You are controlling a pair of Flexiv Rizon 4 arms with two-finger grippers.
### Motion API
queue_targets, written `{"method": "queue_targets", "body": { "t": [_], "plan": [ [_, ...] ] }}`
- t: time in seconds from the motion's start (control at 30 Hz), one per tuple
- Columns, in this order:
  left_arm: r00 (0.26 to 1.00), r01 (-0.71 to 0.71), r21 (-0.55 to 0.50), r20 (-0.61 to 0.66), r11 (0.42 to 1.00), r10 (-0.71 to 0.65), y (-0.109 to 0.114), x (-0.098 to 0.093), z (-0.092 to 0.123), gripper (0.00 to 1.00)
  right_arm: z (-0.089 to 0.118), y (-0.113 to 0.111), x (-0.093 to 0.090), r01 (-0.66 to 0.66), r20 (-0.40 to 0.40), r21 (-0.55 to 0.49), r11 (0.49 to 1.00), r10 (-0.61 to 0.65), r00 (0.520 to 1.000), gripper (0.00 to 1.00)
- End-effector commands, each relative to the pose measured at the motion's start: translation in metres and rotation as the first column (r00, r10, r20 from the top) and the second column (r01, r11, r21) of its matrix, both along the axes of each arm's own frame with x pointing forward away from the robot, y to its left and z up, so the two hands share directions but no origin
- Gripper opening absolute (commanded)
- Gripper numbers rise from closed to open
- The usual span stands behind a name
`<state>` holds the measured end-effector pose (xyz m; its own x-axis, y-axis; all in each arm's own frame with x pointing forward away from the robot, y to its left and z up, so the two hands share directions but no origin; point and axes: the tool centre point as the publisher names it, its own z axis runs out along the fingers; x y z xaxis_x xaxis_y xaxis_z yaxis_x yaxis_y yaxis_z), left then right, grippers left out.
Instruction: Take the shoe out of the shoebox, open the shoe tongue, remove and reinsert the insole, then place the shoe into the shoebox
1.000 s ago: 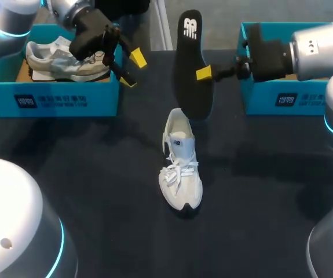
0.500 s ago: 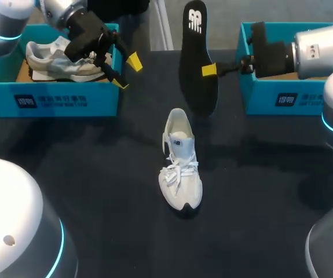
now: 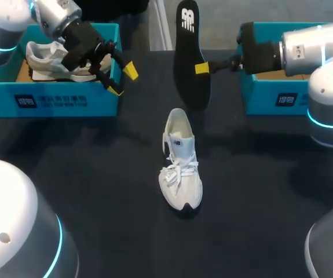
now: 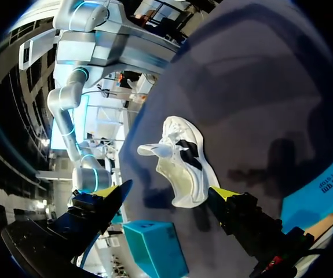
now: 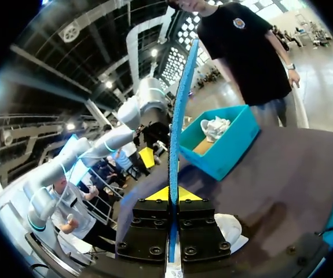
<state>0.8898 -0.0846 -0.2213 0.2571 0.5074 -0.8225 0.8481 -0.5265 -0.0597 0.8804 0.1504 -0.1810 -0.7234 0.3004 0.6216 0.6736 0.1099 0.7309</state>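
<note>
A white lace-up sneaker [image 3: 180,165] lies at the middle of the dark tabletop [image 3: 97,174], toe toward the near edge. Just beyond it the right claw [image 3: 202,68] pinches a black foam insole [image 3: 189,58], held on edge above the tabletop. At far left the left claw [image 3: 123,80] hangs spread beside the right corner of a teal cardboard shoebox [image 3: 50,99] holding a pale grey sneaker [image 3: 53,61]; a second teal shoebox [image 3: 270,98] stands far right

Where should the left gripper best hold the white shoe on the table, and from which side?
Probably the heel collar of the white shoe, from above: it stands upright on its sole, mouth open upward, so one finger fits inside, one behind the heel.
</note>
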Motion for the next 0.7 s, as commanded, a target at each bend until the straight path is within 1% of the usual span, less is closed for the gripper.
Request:
{"method": "queue_targets", "body": {
  "t": [0.03, 0.2, 0.47, 0.7],
  "plan": [
    [1.0, -0.003, 0.0, -0.002, 1.0, 0.003, 0.002, 0.002, -0.004, 1.0, -0.007, 0.009, 0.009, -0.004, 0.002, 0.001, 1.0, 0.004, 1.0, 0.0],
    [1.0, -0.014, 0.01, -0.004, 1.0, 0.014, 0.003, 0.006, -0.012, 1.0, -0.017, 0.015, 0.014, -0.023, 0.007, 0.005, 1.0, 0.023, 1.0, 0.0],
    [0.998, -0.069, 0.01, 0.006, 0.998, 0.069, -0.004, 0.005, -0.029, 1.0, -0.032, 0.019, 0.016, -0.045, 0.03, 0.037, 0.998, 0.044, 0.999, 0.0],
    [0.992, -0.123, 0.004, 0.018, 0.992, 0.123, -0.007, 0.003, -0.035, 1.0, -0.043, 0.02, 0.02, -0.064, 0.046, 0.055, 0.996, 0.061, 0.997, 0.0]
  ]
}}
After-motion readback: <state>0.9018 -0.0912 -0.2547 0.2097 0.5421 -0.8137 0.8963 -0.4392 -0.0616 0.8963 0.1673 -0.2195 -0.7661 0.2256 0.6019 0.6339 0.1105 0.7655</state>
